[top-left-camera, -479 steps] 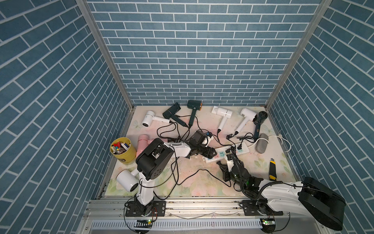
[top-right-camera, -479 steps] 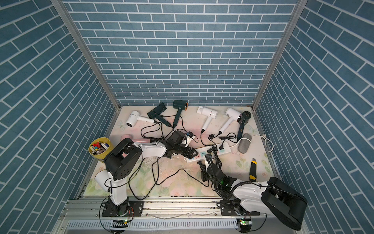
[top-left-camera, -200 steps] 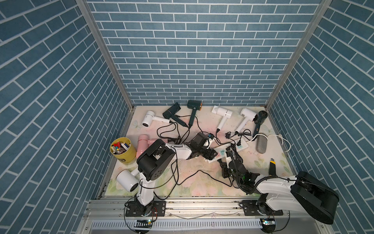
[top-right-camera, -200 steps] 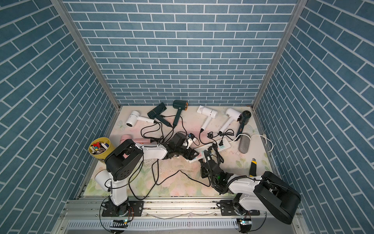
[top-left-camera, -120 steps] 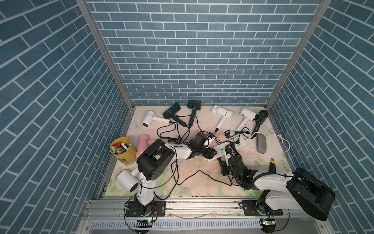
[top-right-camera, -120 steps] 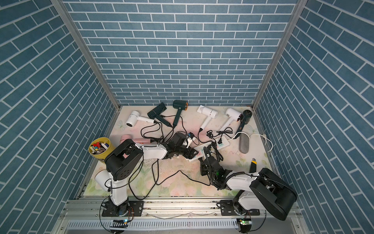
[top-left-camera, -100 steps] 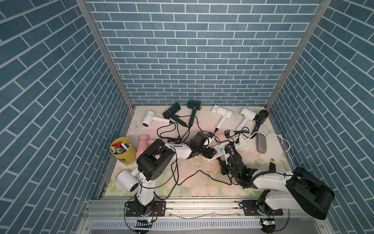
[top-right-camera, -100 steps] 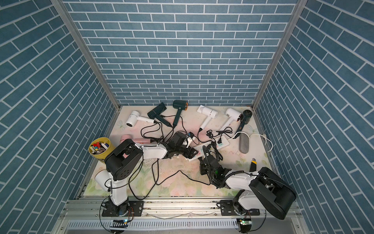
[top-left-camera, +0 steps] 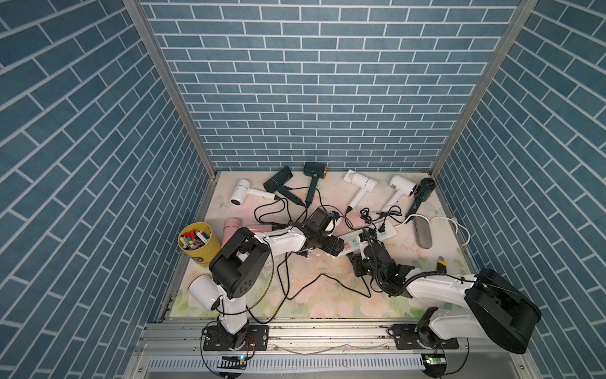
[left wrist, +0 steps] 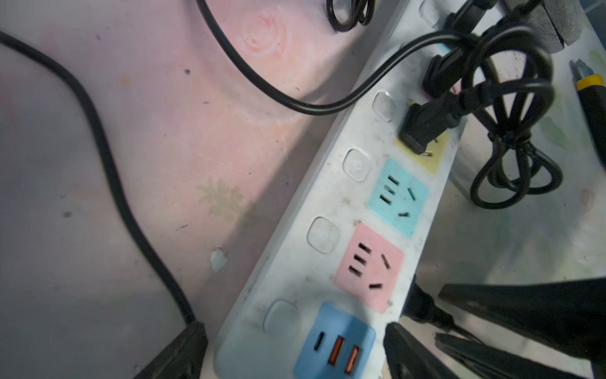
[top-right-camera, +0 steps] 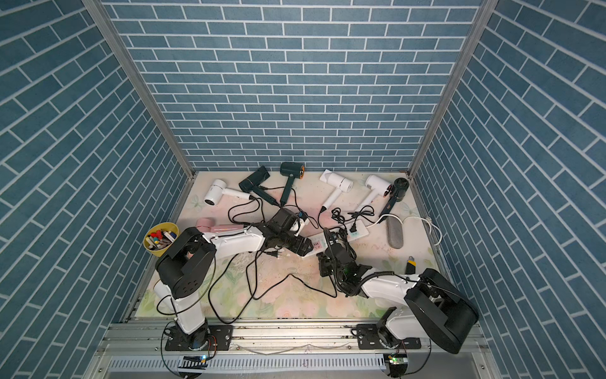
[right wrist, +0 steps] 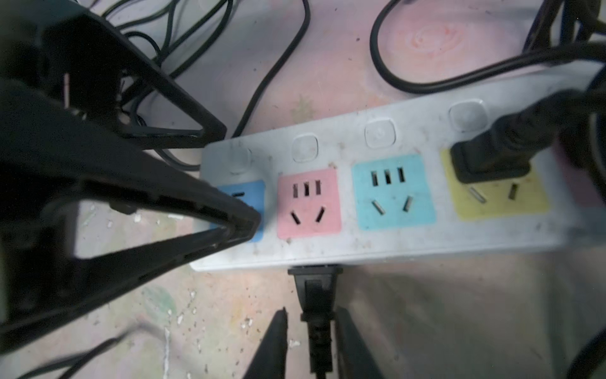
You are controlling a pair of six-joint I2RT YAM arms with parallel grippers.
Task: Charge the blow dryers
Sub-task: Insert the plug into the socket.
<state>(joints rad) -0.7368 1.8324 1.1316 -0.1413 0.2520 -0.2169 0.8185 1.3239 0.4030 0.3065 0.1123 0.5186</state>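
Right wrist view: light but easily tugged

Black moulded plug (right wrist: 314,288) lies on the floral counter (right wrist: 442,311) against the white power strip (right wrist: 360,242), inside the slightly spread right hand (right wrist: 311,315), unpinched. Wide-spread left hand (left wrist: 293,328) straddles the strip's end. Hammer-shaped plastic blow dryers (top-left-camera: 360,181) lie along the counter's far edge. Plug looks light and rigid, cord springy: pinch its flat sides.

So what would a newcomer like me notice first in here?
The blow dryers lie strewn along the back wall, their black cords tangled across the middle of the floral table. Then the white power strip with pastel sockets at the centre, and the yellow cup of pens at the left edge.
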